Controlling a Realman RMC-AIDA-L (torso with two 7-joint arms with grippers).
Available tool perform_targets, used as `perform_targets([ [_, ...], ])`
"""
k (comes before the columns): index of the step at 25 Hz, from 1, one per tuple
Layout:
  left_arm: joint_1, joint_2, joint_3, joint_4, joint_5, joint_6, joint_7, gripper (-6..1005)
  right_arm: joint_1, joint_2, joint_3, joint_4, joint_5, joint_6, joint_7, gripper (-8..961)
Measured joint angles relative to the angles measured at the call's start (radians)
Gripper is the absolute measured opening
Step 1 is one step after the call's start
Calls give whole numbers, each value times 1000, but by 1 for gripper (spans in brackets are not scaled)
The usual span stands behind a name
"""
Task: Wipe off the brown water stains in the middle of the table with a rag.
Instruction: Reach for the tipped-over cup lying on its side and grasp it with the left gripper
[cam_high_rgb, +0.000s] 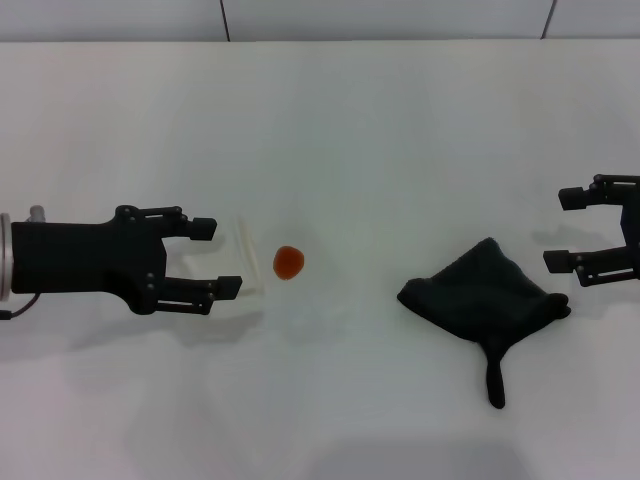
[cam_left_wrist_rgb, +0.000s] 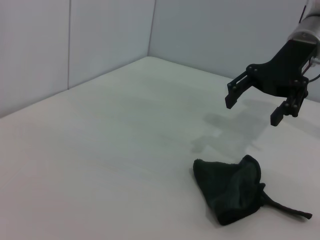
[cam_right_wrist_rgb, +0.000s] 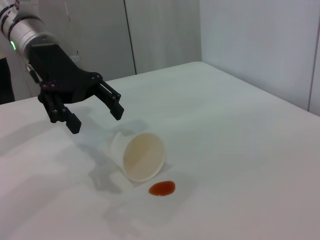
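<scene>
The brown water stain (cam_high_rgb: 289, 262) is a small orange-brown blob near the middle of the white table (cam_high_rgb: 330, 120); it also shows in the right wrist view (cam_right_wrist_rgb: 162, 188). The rag (cam_high_rgb: 485, 300) is a dark crumpled cloth lying right of the stain, also in the left wrist view (cam_left_wrist_rgb: 230, 192). My left gripper (cam_high_rgb: 218, 257) is open and empty, left of the stain and above the table. It shows in the right wrist view (cam_right_wrist_rgb: 96, 121). My right gripper (cam_high_rgb: 563, 230) is open and empty, just right of the rag and apart from it. It shows in the left wrist view (cam_left_wrist_rgb: 252, 111).
A cream-white paper cup (cam_high_rgb: 250, 258) lies on its side between my left gripper and the stain, its mouth toward the stain (cam_right_wrist_rgb: 140, 156). A grey wall runs along the table's far edge.
</scene>
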Motion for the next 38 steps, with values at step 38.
perform_targets([
  [38,-98,21,4,118,204,31,-186,848,10,0,3,0,0,1,1,857],
])
